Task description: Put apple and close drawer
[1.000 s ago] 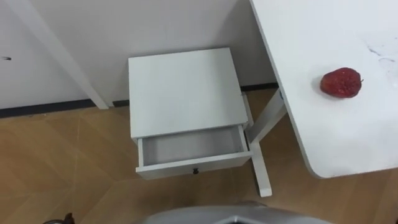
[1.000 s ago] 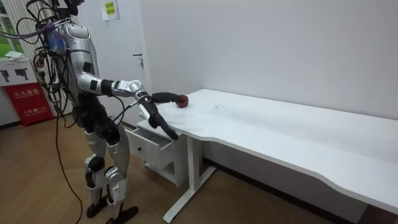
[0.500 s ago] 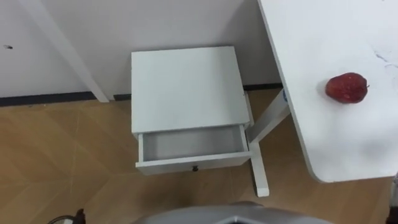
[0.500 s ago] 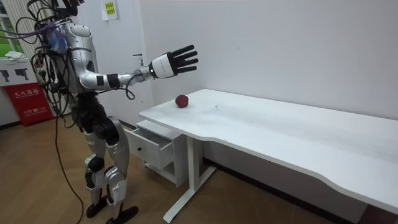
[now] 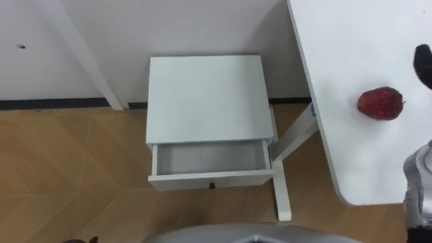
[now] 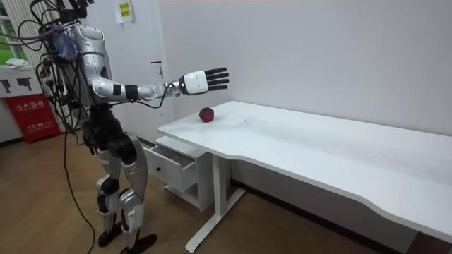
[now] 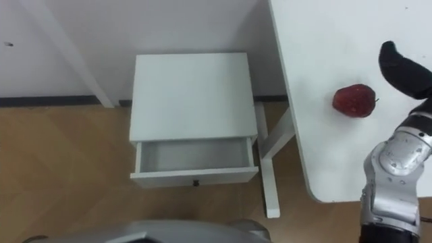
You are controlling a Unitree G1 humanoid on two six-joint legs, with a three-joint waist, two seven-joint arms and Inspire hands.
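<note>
**Left eye view.** The apple [image 5: 381, 103] sits on the white tabletop [image 5: 337, 40] at the right of frame, with nothing touching it. At centre the drawer [image 5: 209, 156] of the small cabinet [image 5: 206, 94] stands pulled out and empty, I take it to receive the fruit. A dark finger of the right hand [image 5: 423, 64] enters at the upper right edge, near the apple but apart from it.

**Right eye view.** The layout is the same. The finger arcs above and right of the apple, with tabletop showing between them.

**Room view.** The robot stands beside the cabinet with its right arm stretched out level. The hand hovers above the apple, fingers [image 6: 215, 76] straight, spread wide and holding nothing. My guess is that they are kept open to drop over the fruit.
</note>
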